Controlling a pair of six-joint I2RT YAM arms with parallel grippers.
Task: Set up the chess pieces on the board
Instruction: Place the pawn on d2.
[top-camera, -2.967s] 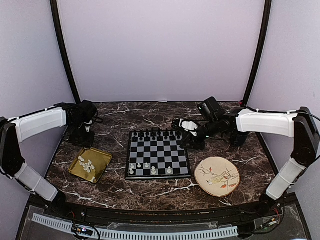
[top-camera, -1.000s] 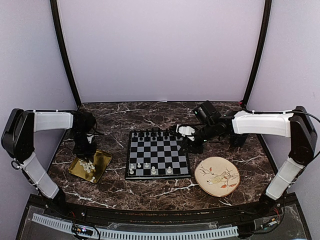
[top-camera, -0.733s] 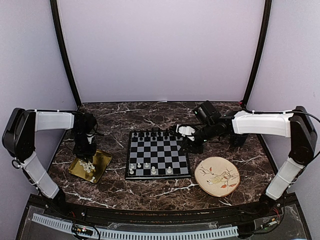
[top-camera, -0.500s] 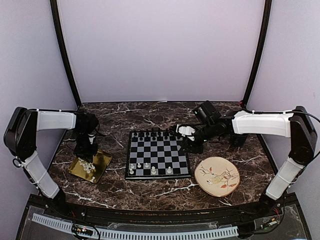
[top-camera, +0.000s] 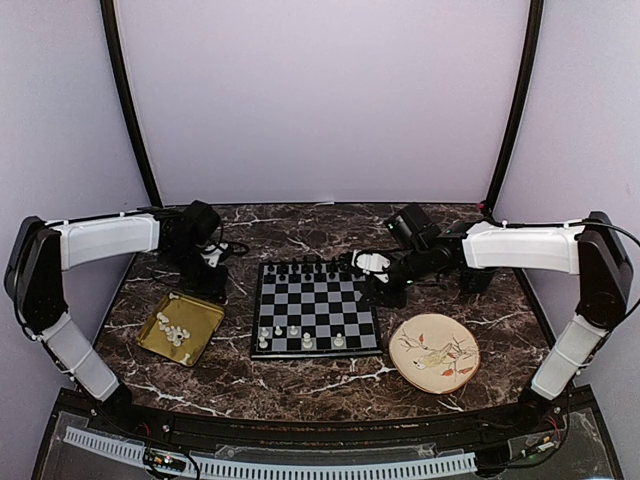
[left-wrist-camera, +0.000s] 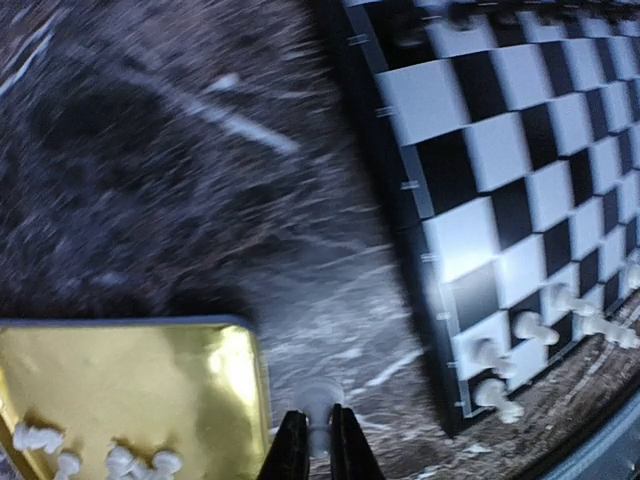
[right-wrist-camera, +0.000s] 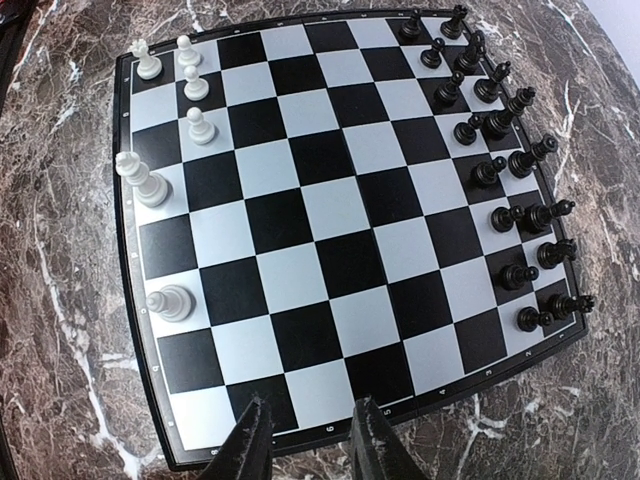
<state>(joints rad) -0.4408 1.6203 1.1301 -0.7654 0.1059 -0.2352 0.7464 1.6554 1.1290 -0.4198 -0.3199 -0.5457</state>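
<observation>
**Top and wrist views, white side in progress.** We see that the left gripper (left-wrist-camera: 317, 428) has left the square gold tray (top-camera: 203, 317), over which it stood half a second ago. It now hangs above the dark marble table (top-camera: 300, 385), between the tray and the square black-and-grey chequered chessboard (top-camera: 315, 300). Its jaws are nearly closed on one tiny white plastic chessman (left-wrist-camera: 316, 402), whose rounded end projects beyond the fingertips. We judge it a pawn, though blur leaves this uncertain. The remaining loose white chessmen (top-camera: 172, 330) lie heaped in the tray. Six white chessmen (right-wrist-camera: 170, 300) already stand on the board's two near ranks. Opposite them, the tiny black chessmen (right-wrist-camera: 500, 120) fill the far side. The right gripper (right-wrist-camera: 308, 440) has kept its station over the board's right edge, jaws moderately apart with nothing between them. We take the pick as done and the carry as begun. The next step is placement on a vacant home square, and most of the white side is still to come.
</observation>
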